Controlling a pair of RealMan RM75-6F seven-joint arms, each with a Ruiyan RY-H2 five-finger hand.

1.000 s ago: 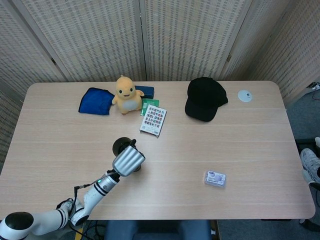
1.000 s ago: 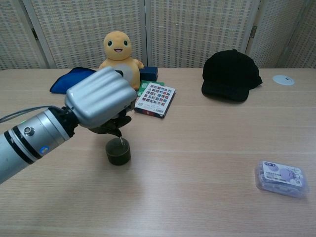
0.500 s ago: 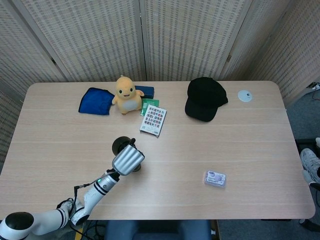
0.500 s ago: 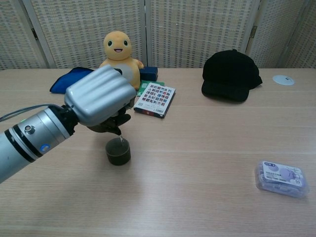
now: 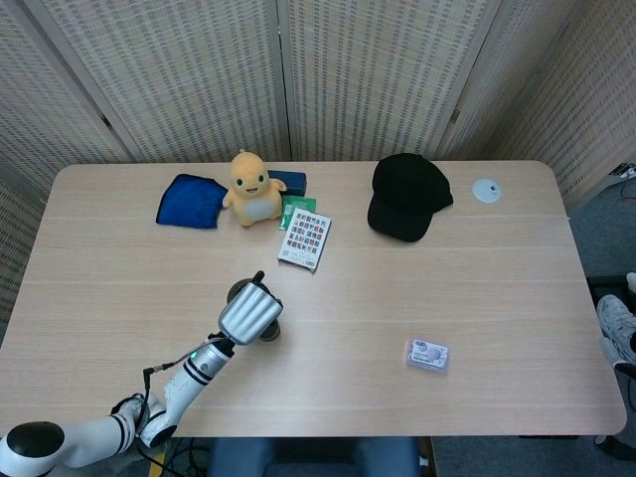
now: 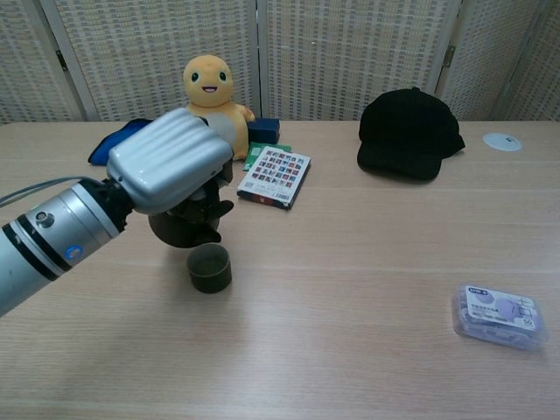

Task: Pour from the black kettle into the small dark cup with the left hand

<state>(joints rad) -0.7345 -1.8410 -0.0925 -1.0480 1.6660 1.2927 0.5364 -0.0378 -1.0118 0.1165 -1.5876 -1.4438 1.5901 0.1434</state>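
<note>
My left hand point(image 6: 166, 164) point(image 5: 249, 312) grips the black kettle point(image 6: 179, 226), which shows only partly beneath the silver back of the hand. The kettle is held just above and behind the small dark cup point(image 6: 209, 268), its spout close to the cup's far rim. No stream shows between spout and cup. In the head view the hand covers most of the kettle point(image 5: 238, 291) and the cup point(image 5: 269, 333) peeks out at its right. The right hand appears in neither view.
At the back stand a yellow plush toy point(image 6: 210, 94), a blue cloth point(image 6: 122, 140), a patterned booklet point(image 6: 276, 176) and a black cap point(image 6: 409, 132). A small plastic box point(image 6: 500, 316) lies front right. A white disc point(image 6: 501, 141) sits far right.
The left hand has tipped the kettle back and drawn it slightly left and away from the cup. The thin stream seen earlier has stopped.
</note>
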